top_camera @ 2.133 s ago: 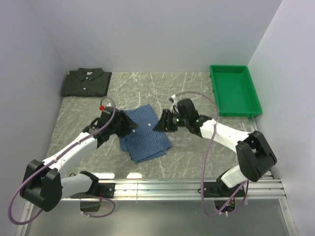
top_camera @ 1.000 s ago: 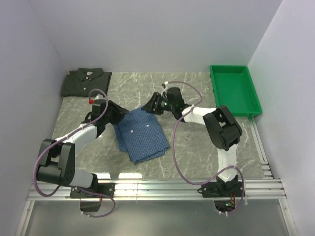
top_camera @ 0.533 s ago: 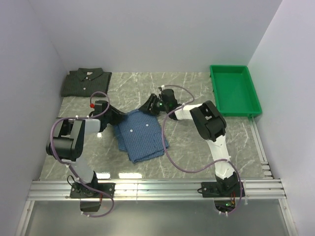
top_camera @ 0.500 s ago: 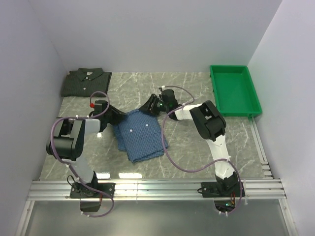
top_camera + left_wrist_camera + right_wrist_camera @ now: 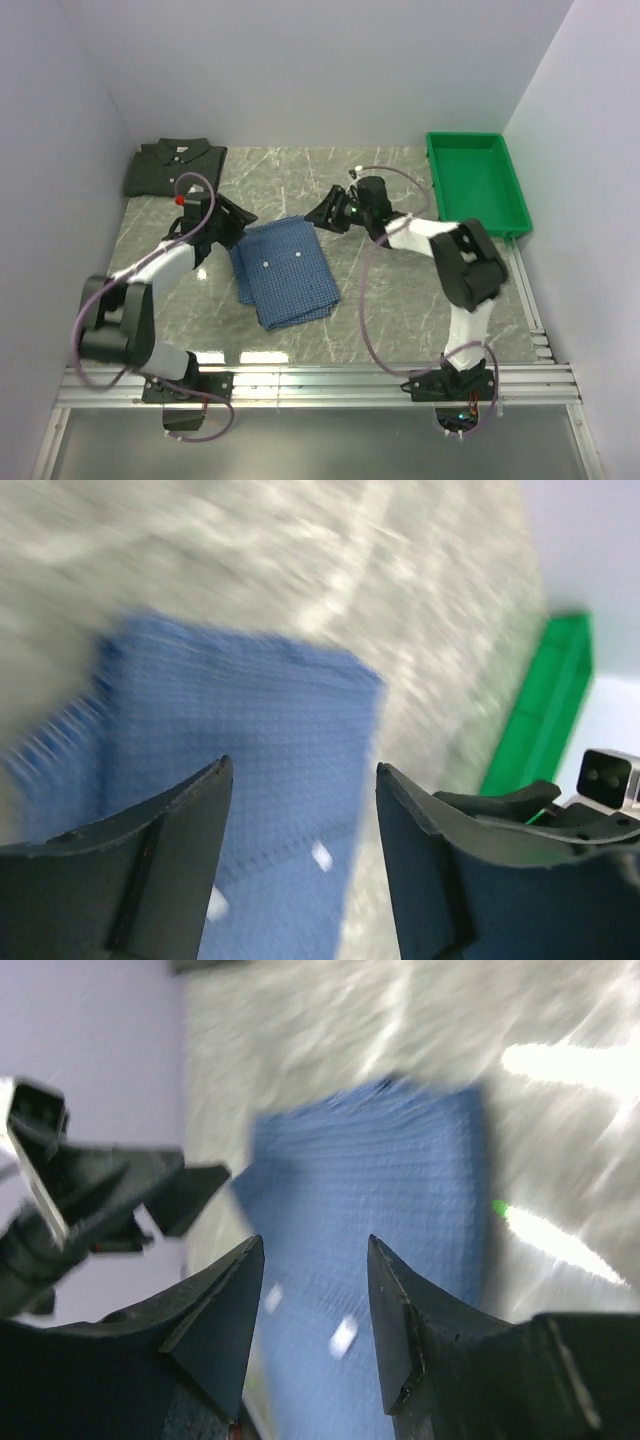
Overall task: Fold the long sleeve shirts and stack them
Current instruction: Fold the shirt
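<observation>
From above, the blue shirt [image 5: 285, 272] is seen folded into a compact rectangle near the middle of the table [image 5: 400, 290]. The dark checked shirt [image 5: 175, 167] lies folded in the far left corner, well apart from it. The left gripper [image 5: 240, 222] is placed just beside the blue shirt's far left corner, and the right gripper [image 5: 320, 217] just beside its far right corner. This two-sided placement is judged to suit a lift by both far corners, so that the bundle can be carried without coming undone. Bare marble is left between the two shirts, so a path towards the dark checked shirt is judged free. The green tray [image 5: 433, 185] stands at the far right, well out of that path.

Through the left wrist camera, the jaws are shown apart with nothing clamped. The blue cloth is seen below and beyond the gap, its edges blurred, with bare table past its far edge.

Through the right wrist camera, the jaws are likewise shown apart and empty. The blue shirt is framed between them, and the left gripper is seen across it at the opposite side. Neither tool touches the cloth.
</observation>
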